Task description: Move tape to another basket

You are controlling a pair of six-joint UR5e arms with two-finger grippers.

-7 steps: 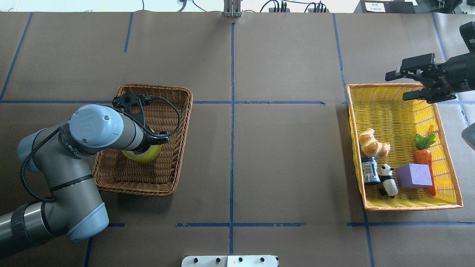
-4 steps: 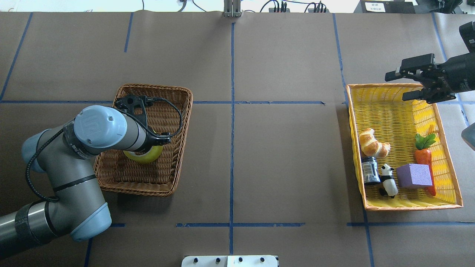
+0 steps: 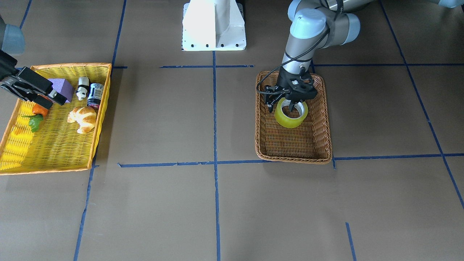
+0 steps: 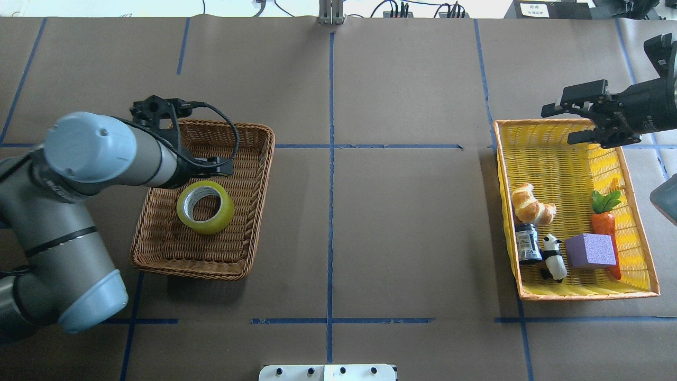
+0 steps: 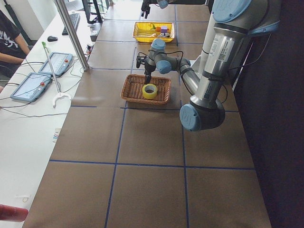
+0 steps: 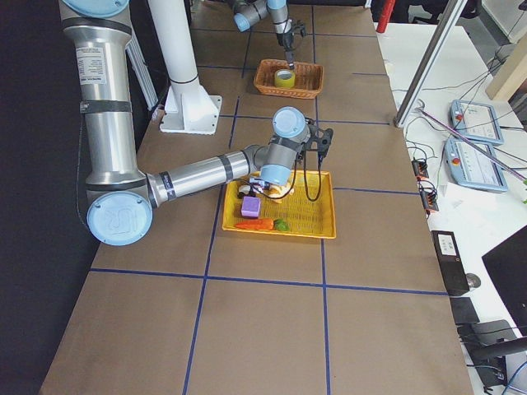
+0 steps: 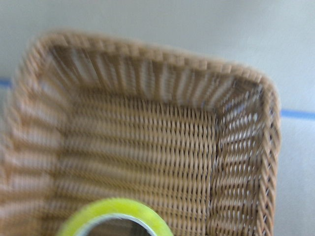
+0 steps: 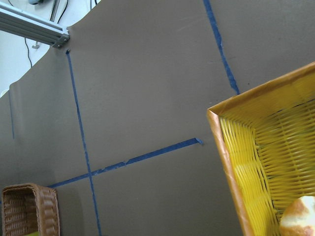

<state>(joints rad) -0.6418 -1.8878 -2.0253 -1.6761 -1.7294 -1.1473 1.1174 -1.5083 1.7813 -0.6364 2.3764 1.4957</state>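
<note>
The left gripper hangs just above the tape, jaws spread and holding nothing, with nothing between the fingers in the front view; the blurred left wrist view shows only the roll's upper edge low in frame. The tape lies flat, core upward, on the floor of the basket, about midway along it and clear of every wall; the basket sits on the table in the robot's left half. Well apart, across a blue line, lies a yellow basket. Its near end holds a croissant and a dark can against the inner wall, a toy panda just beside the can, a purple block and a carrot (its green top points to the far end). The right gripper hangs over that basket's far rim, jaws spread wide, empty.
</note>
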